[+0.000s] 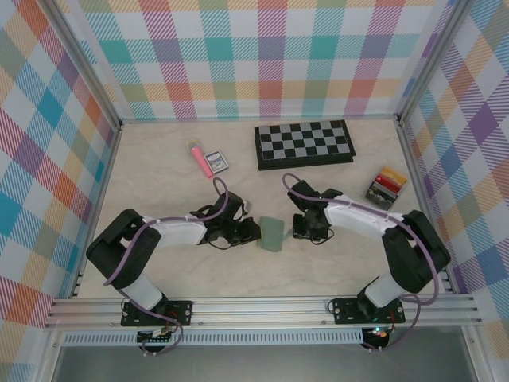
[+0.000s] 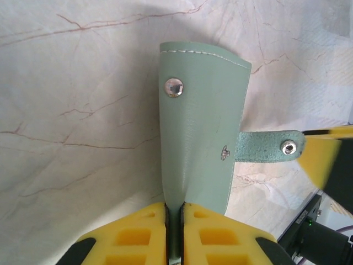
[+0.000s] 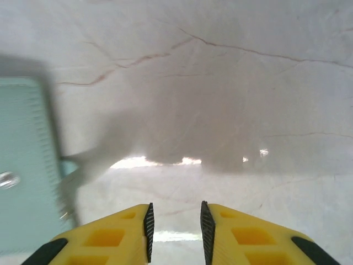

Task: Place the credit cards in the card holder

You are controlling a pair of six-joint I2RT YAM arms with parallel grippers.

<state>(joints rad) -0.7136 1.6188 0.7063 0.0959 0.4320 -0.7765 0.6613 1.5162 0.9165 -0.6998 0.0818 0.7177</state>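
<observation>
Left wrist view puts your left pincer (image 2: 175,214) nipped onto the near edge of the small sage-green leather bifold card holder (image 2: 201,127). The holder is folded and its snap tab (image 2: 270,146) sticks out unfastened to one side. Seen from the top external camera, the holder sits over the pale marbled tabletop (image 1: 159,159) between your two arms. The red, yellow-orange and dark plastic credit cards (image 1: 387,183) stand well apart from it in a pale slotted rack (image 1: 372,199) near the right wall. Your right pincer (image 3: 175,215) hovers just beside the holder, its jaws narrowly parted with nothing between them.

Watch that left grip: it bites only a thin strip of leather. If you tug the tab or a flap sideways to open the fold, the holder will probably slide out or twist round. With so slim a gap on the right, you may also push the tab away instead of catching it. The two pincers work close together, so a hasty reach could knock them against each other.
</observation>
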